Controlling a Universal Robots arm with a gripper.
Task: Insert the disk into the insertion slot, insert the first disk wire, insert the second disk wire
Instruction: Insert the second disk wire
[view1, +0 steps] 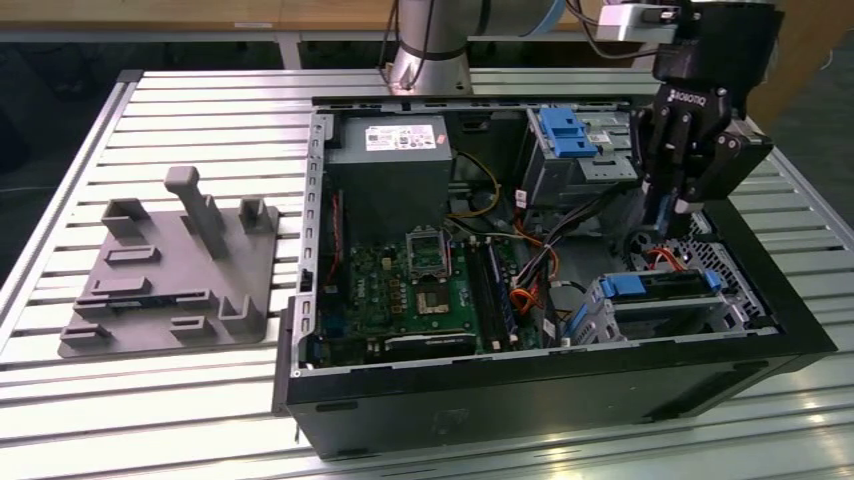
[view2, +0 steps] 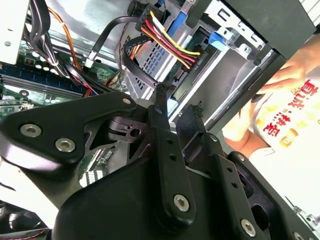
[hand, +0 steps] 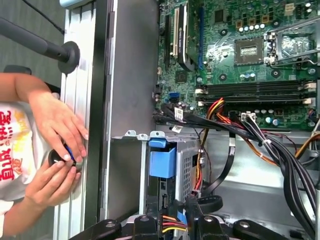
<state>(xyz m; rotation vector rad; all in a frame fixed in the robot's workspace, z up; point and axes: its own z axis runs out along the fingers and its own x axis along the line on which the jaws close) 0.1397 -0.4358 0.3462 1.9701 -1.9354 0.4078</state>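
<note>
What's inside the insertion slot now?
The disk sits inside, blue carrier handle showing. The insertion slot's walls cover much of its body; wires and the gripper hide its connector end.

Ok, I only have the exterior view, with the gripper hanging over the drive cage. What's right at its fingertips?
Observer: In the second wrist view, a black connector with yellow, red and orange wires lies just past the fingertips.
Operator: Is it gripped?
Observer: No. The gripper is open and empty.
Operator: Anyone near the case?
Observer: Yes. In the first wrist view a person's hands are over the table, outside the case wall, holding a small dark object.
</note>
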